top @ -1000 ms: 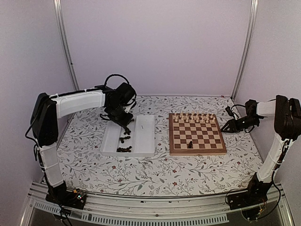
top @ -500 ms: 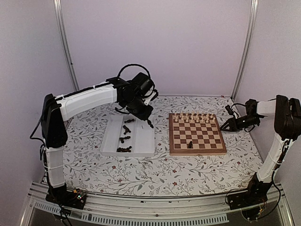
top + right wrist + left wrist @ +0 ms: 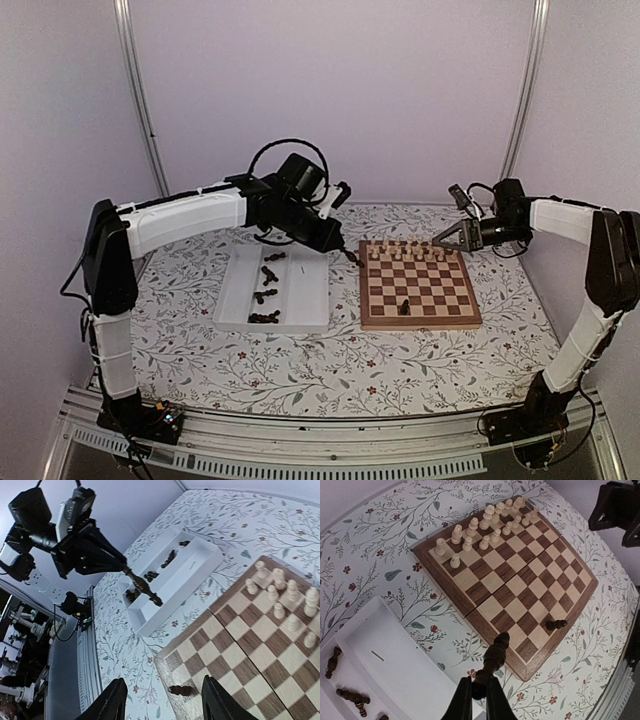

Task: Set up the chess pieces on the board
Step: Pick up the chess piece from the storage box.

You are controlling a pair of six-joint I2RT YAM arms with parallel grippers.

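My left gripper (image 3: 346, 253) (image 3: 479, 694) is shut on the base of a dark chess piece (image 3: 493, 661) (image 3: 144, 586). It holds the piece in the air over the cloth, just off the board's (image 3: 420, 322) (image 3: 520, 590) left edge. One dark piece (image 3: 403, 306) (image 3: 556, 625) (image 3: 182, 690) lies on its side on the board's near rows. Several more dark pieces (image 3: 265, 296) (image 3: 350, 696) lie in the white tray (image 3: 305, 290) (image 3: 395, 670). My right gripper (image 3: 446, 240) (image 3: 164, 682) hovers open and empty above the board's far right part.
Pale wooden pieces (image 3: 410, 250) (image 3: 485, 527) (image 3: 280, 595) stand in the board's two far rows. The tray lies left of the board on a flowered cloth (image 3: 330, 365). White walls and metal posts close in the back and sides.
My left arm swung right from the tray to the board's left edge with the dark piece. My right arm moved left over the board and its jaws spread wider.
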